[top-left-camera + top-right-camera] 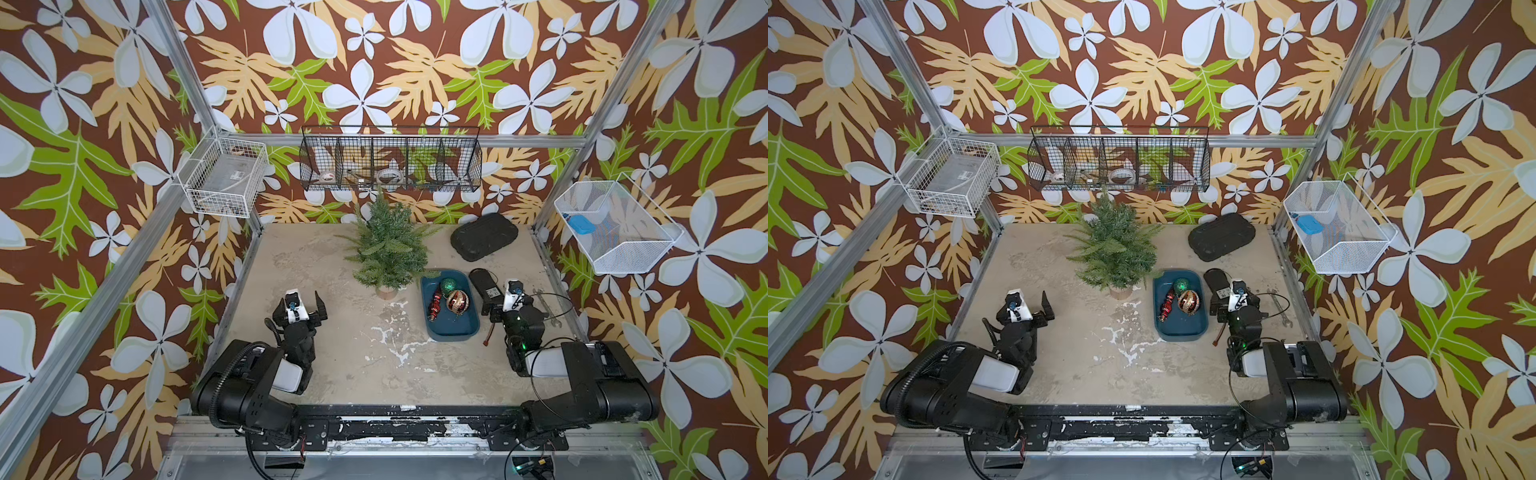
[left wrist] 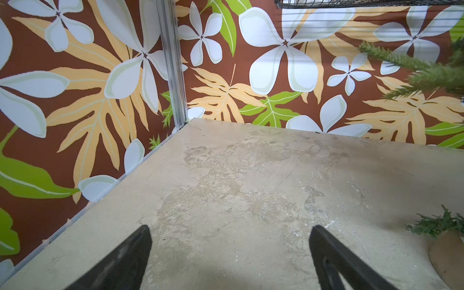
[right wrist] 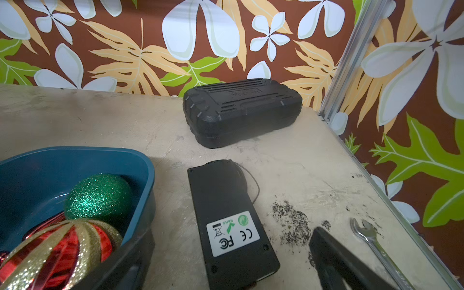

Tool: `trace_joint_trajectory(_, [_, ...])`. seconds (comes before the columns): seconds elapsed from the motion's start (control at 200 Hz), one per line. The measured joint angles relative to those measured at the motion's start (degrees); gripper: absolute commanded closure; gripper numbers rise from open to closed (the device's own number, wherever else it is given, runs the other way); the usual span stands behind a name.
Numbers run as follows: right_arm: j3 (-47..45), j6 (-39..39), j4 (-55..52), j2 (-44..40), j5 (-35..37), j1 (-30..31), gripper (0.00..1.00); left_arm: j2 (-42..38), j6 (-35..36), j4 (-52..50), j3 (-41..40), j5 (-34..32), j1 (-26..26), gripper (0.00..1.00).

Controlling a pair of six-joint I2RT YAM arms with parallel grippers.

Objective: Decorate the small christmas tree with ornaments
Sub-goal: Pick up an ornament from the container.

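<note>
- The right pincer (image 3: 229,236) is spread wide and empty, poised over a black box (image 3: 223,200) just beside the tray (image 1: 467,330).
- The left pincer (image 2: 231,229) is also fully parted, with nothing held, above bare table (image 2: 251,175) near the tree (image 1: 388,249).
- Three ornaments are lying close together in the tray: a red-gold ball (image 1: 457,300), a green ball (image 1: 448,286) and a red drop (image 1: 435,303).
- The tree stands upright just beside the tray, and nothing is hung on it.
- The ornaments are judged light, hollow, slick and easily crushed, so a gentle hold at the cap end is advised. No hanging loops can be made out.
- The branches are judged springy, and the tree light enough to be tipped.
</note>
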Motion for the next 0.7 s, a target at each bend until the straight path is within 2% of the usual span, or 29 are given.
trace_joint_trajectory(0.701, [0.0, 0.04, 0.0, 0.0, 0.0, 0.0, 0.0, -0.39, -0.44, -0.92, 0.66, 1.38, 1.73, 0.0])
